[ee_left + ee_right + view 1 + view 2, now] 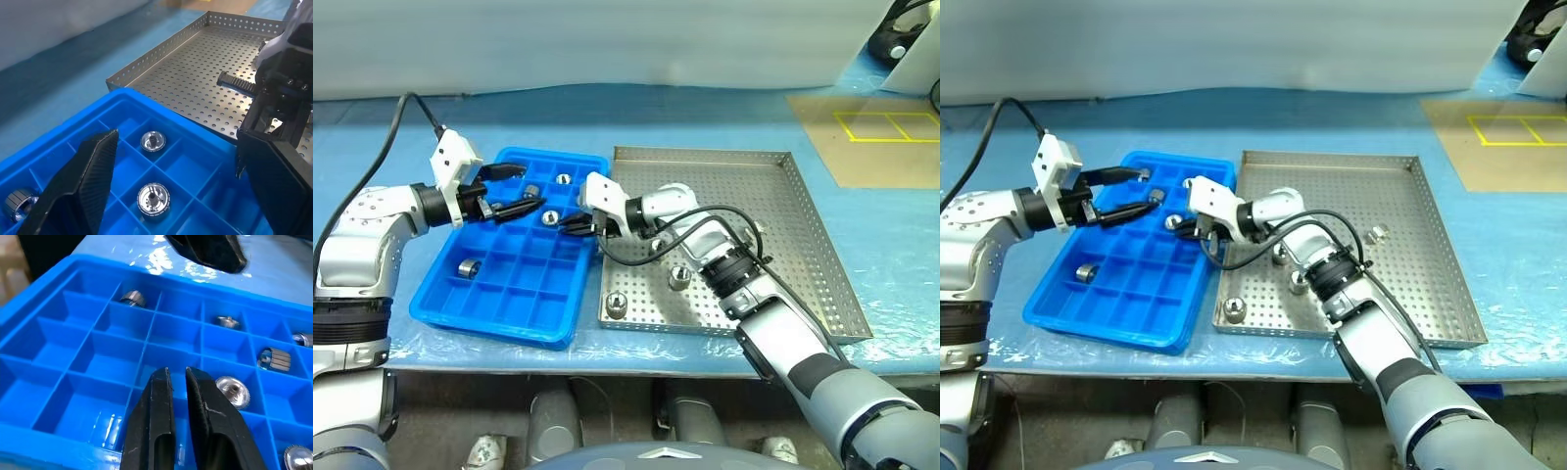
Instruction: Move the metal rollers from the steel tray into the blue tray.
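Note:
The blue tray (489,328) lies left of the steel tray (773,196). Several metal rollers sit in separate blue compartments, among them one at the near left (468,266) and one at the far edge (563,179). Others stand on the steel tray's perforated floor, one near its front left corner (616,305) and one beside my right forearm (679,277). My right gripper (565,229) hangs over the blue tray's right side, shut with nothing between its fingers (161,396). My left gripper (527,187) hovers open over the tray's far end, above two rollers (153,141).
Both trays rest on a table covered in blue sheeting. My right arm and its black cable (705,211) stretch across the steel tray's left half. A brown patch with yellow tape (886,125) lies far right.

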You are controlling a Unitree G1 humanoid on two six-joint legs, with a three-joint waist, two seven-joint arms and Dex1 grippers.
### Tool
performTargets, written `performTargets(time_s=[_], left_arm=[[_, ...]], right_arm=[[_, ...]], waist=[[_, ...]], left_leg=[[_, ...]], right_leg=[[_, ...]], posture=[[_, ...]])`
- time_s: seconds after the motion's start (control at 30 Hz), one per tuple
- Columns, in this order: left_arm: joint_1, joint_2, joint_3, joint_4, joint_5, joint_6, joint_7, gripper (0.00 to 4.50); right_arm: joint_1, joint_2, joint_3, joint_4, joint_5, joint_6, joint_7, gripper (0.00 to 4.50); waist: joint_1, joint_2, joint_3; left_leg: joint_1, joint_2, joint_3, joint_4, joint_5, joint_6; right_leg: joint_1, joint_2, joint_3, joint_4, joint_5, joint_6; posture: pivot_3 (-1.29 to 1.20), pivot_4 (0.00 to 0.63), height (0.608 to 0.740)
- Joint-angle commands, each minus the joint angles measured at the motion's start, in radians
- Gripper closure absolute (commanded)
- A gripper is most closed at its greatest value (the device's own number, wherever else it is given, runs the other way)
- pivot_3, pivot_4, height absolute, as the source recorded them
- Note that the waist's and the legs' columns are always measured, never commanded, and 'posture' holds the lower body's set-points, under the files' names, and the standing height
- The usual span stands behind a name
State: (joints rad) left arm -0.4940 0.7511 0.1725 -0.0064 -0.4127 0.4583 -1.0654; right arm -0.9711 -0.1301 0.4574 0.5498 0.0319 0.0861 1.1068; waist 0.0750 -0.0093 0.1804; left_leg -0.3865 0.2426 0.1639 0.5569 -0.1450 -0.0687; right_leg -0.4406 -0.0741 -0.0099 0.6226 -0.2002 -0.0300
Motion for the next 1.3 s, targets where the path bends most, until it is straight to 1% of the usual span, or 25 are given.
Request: performTargets(time_s=[0.03,0.23,0.53,0.7,0.83,1.0,1.17,1.3], left_arm=[[0.005,0.018,0.031,-0.048,-0.02,0.003,0.026,0.4],[0.015,0.004,0.017,-0.062,-0.03,0.007,0.046,0.4],[0.001,-0.004,-0.005,-0.037,-0.027,-0.007,0.047,0.4],[-0.016,-0.009,-0.017,-0.015,-0.021,-0.017,0.044,0.4],[-0.019,-0.013,-0.028,-0.01,-0.023,-0.021,0.037,0.4],[-0.018,-0.014,-0.036,-0.007,-0.027,-0.025,0.026,0.4],[0.071,0.053,-0.02,-0.078,-0.056,0.005,-0.049,0.4],[0.134,0.095,-0.003,-0.127,-0.078,0.023,-0.072,0.4]], right_arm=[[-0.063,0.02,0.021,0.057,-0.024,-0.096,0.084,4.05],[-0.083,0.018,0.056,0.076,-0.051,-0.165,0.225,4.05],[-0.112,0.016,0.067,0.095,-0.102,-0.244,0.291,4.05],[-0.126,0.016,0.072,0.11,-0.128,-0.293,0.304,4.05],[-0.141,0.028,0.053,0.129,-0.126,-0.294,0.303,4.05],[-0.15,0.048,0.057,0.167,-0.15,-0.377,0.259,4.05],[-0.162,0.084,0.049,0.196,-0.151,-0.385,0.238,4.05],[-0.169,0.107,0.056,0.234,-0.17,-0.415,0.209,4.05]], waist=[[0.0,0.0,0.0],[0.0,0.0,0.0],[-0.002,0.0,0.0],[-0.004,0.0,0.0],[-0.006,0.0,0.0],[-0.006,0.0,0.0],[-0.01,0.0,0.0],[-0.007,0.0,0.0]], left_leg=[[0.0,0.0,0.0,0.0,0.0,0.0],[-0.001,0.0,-0.001,0.0,0.0,0.0],[-0.001,0.0,-0.001,0.0,0.0,0.0],[-0.001,0.0,-0.001,0.0,0.0,0.001],[-0.001,0.0,-0.001,0.001,0.0,0.001],[-0.001,0.0,-0.001,0.001,0.0,0.001],[-0.001,0.0,-0.001,0.001,0.0,0.001],[-0.001,0.001,-0.001,0.0,0.0,0.001]], right_leg=[[0.0,0.0,0.0,0.0,0.0,0.0],[0.0,0.0,0.0,0.0,0.0,0.0],[0.0,0.0,-0.001,0.0,0.0,0.0],[0.0,0.0,-0.001,0.0,0.0,-0.001],[0.0,0.0,-0.001,0.0,0.0,-0.001],[0.0,0.0,-0.001,0.0,0.0,-0.001],[0.0,0.0,0.0,0.0,0.0,-0.001],[0.0,0.001,-0.001,0.0,-0.001,-0.002]], posture=[[0.08,0.15,0.74],[0.08,0.15,0.74],[0.06,0.15,0.74],[0.04,0.15,0.74],[0.03,0.15,0.74],[0.03,0.15,0.74],[0.05,0.15,0.74],[0.06,0.15,0.74]])
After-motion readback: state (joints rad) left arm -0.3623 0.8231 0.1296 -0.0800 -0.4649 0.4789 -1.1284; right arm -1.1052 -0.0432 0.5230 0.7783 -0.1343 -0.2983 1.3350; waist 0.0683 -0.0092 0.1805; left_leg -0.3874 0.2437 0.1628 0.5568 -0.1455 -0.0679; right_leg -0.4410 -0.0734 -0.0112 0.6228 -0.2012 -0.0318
